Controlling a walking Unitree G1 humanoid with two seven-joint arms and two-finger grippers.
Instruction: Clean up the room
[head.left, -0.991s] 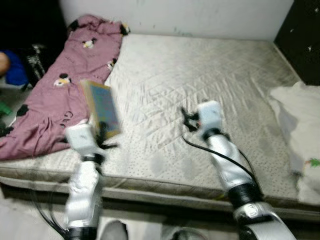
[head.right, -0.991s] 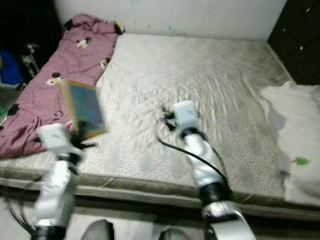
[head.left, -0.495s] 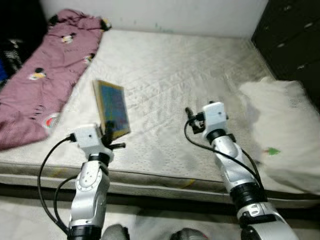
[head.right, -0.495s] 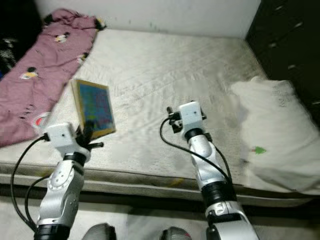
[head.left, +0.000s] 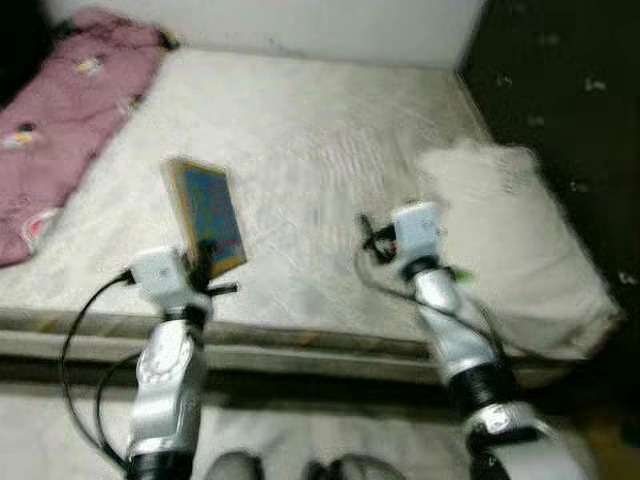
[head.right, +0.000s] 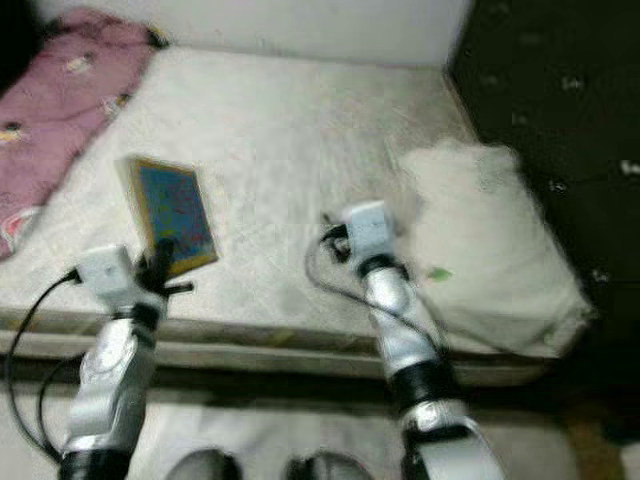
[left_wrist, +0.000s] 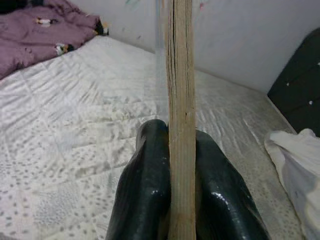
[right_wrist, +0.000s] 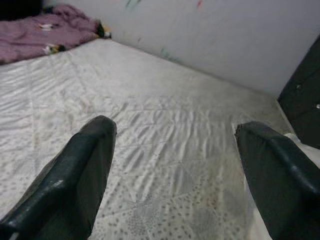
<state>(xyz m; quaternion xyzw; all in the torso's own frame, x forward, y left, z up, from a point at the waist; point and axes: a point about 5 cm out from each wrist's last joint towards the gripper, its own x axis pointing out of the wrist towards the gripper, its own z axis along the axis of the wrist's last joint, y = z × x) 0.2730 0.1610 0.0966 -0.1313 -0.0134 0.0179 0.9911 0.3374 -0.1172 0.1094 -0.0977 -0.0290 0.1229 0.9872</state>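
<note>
I am standing at the edge of a bed covered by a pale quilted mattress, with both arms raised over it. My left fingers are pinching the lower edge of a book, holding it upright above the mattress. From my head cameras, which are blurred, the book shows its cover: a blue patterned picture inside a yellowish border, rising just above my left fingers. My left wrist camera sees the same book edge-on, as a narrow strip of pale page edges pressed between the two black fingers, one on each side and both touching it.

My right fingers are spread wide apart and hold nothing, hovering over bare quilted mattress. Just beyond them to my right lies a white pillow at the bed's right side, with a small green mark on it. A dark headboard stands past the pillow. Far off to the left of my left fingers, a mauve blanket with small cartoon figures lies bunched along the bed's far left corner, beside a white wall.
</note>
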